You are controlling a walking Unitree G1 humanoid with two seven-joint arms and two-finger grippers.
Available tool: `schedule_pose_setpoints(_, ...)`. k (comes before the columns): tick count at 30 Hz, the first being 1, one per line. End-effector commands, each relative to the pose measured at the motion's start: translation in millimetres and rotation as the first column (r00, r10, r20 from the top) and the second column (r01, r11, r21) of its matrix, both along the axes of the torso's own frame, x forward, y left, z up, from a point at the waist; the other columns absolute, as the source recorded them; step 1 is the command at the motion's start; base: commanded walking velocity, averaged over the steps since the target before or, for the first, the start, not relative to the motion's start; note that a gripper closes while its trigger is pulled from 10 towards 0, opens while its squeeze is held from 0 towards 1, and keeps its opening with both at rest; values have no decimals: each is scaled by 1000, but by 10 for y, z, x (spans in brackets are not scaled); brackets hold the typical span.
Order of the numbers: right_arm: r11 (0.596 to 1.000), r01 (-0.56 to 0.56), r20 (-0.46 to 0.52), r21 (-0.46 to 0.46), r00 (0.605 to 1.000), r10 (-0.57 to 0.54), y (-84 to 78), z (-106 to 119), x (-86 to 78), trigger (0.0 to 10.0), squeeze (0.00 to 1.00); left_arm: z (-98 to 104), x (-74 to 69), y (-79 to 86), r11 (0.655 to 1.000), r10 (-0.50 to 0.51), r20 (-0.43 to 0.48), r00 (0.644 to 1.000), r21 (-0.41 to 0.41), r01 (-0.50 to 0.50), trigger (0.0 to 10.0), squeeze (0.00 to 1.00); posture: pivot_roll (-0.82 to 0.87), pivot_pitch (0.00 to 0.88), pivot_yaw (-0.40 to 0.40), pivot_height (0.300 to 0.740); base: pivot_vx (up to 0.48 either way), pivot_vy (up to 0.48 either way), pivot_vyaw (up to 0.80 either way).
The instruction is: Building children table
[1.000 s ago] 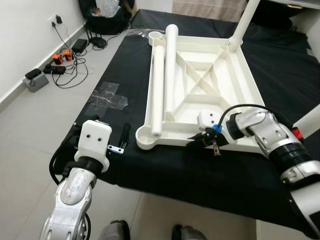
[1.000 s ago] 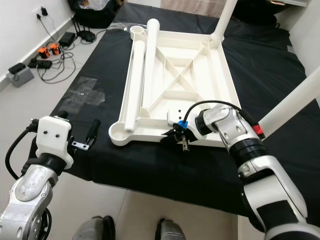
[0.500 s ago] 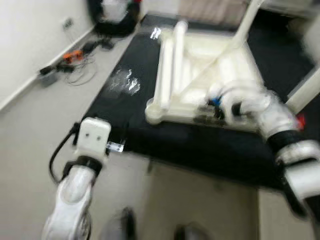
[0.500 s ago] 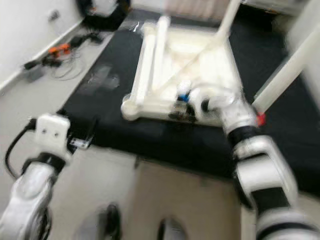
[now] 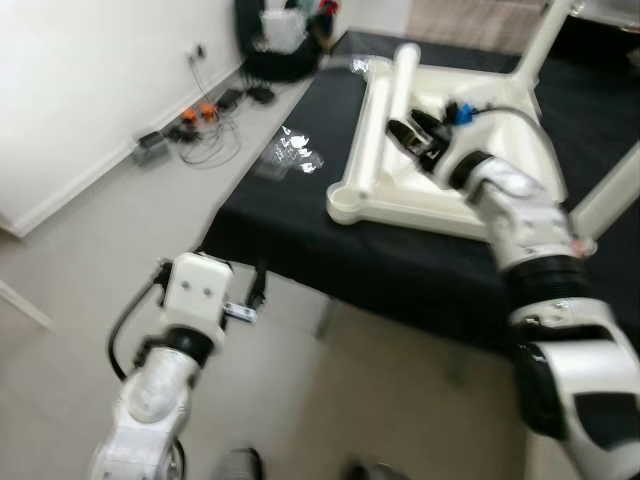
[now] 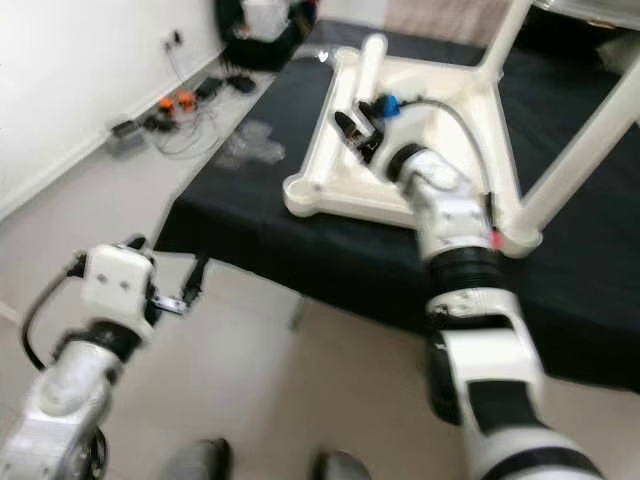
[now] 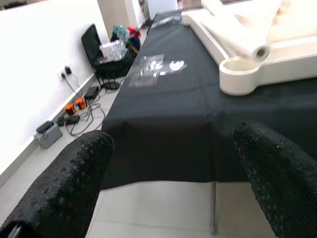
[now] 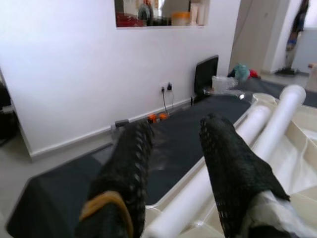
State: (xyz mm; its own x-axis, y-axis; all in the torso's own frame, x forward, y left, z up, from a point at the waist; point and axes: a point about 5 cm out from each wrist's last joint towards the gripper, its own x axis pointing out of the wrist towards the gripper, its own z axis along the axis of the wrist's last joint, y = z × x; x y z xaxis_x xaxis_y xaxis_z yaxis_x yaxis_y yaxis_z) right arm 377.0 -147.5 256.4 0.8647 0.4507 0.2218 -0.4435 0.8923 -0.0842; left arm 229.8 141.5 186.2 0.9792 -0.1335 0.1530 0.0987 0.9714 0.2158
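The white table top [image 5: 505,135] lies upside down on a black cloth [image 5: 300,215]. Two loose white legs [image 5: 385,115] lie side by side along its left rim. An empty round socket [image 5: 345,204] sits at the near left corner. One fitted leg [image 5: 540,35] stands at the far corner, another [image 5: 612,190] at the right. My right gripper [image 5: 412,137] hovers open just above the loose legs, which run beyond its fingers [image 8: 233,178] with nothing between them. My left gripper [image 5: 252,292] hangs open over the floor, short of the cloth's edge, facing the socket [image 7: 242,74].
Chargers and cables [image 5: 190,125] lie on the floor by the white wall. A black bag [image 5: 280,40] stands at the far left corner. Clear tape [image 5: 292,155] is stuck on the cloth left of the table top. Bare tiled floor [image 5: 330,400] spreads before the black cloth.
The camera has pulled back and swung. My right gripper went from the table top's near rim up to the loose legs at its left. The left gripper now sits off the cloth.
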Motion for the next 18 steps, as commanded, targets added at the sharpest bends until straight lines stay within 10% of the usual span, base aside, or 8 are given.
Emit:
schedule_pose_setpoints(1, 1000, 7, 22, 1, 1000, -7, 27, 29, -68, 10000, 0, -6, 0, -48, 1000, -13, -3, 1000, -2, 13, 10000, 0, 4, 158, -75, 740, 0, 0, 0)
schedule_pose_setpoints(18, 995, 94, 29, 22, 995, -95, 214, -253, -659, 10000, 0, 59, 78, -75, 997, -10, 2, 1000, -76, 10, 10000, 0, 11, 99, -61, 740, 0, 0, -754)
